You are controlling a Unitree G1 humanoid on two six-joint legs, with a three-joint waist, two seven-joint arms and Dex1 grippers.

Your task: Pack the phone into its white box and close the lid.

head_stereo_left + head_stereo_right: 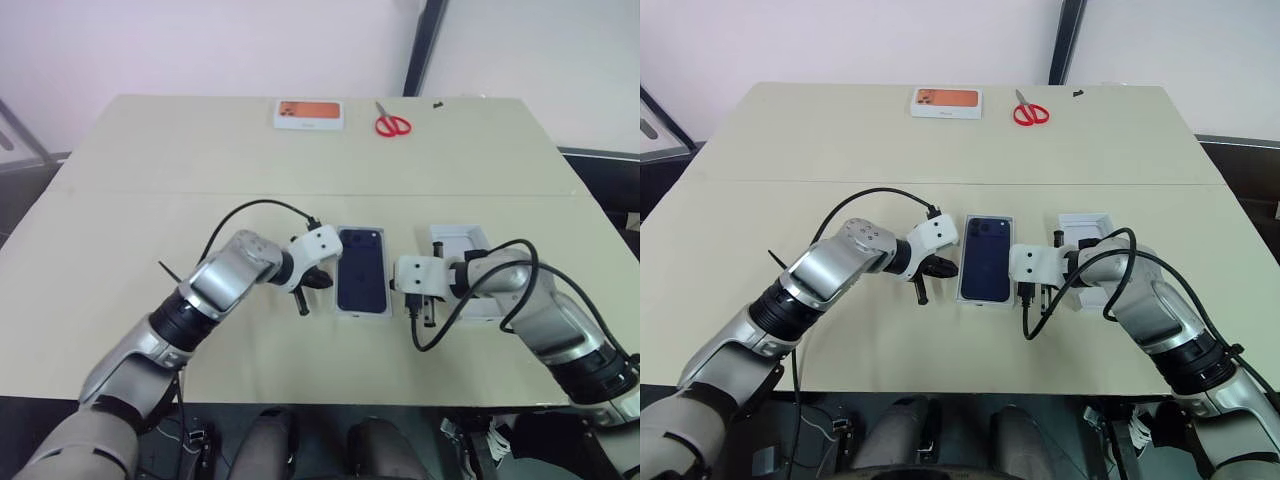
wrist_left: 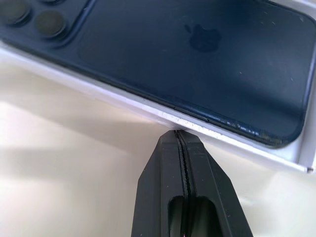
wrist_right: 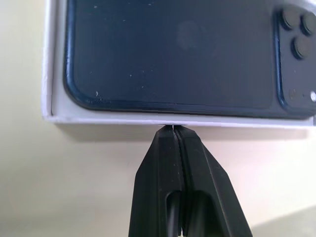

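Phone, slim and dark navy with its camera cluster up, lies in the shallow white cardboard box at mid-table. On its left our left gripper has fingers pressed together, tip at the box's long wall; on its right our right gripper does likewise. Further right lies a white tray-like piece, perhaps the lid. We judge we are squaring the box; next we must fetch the lid.

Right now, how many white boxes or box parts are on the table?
3. The white box holding the phone lies between the grippers; another white piece lies beside the right arm, partly hidden; an orange-topped box sits at the far edge.
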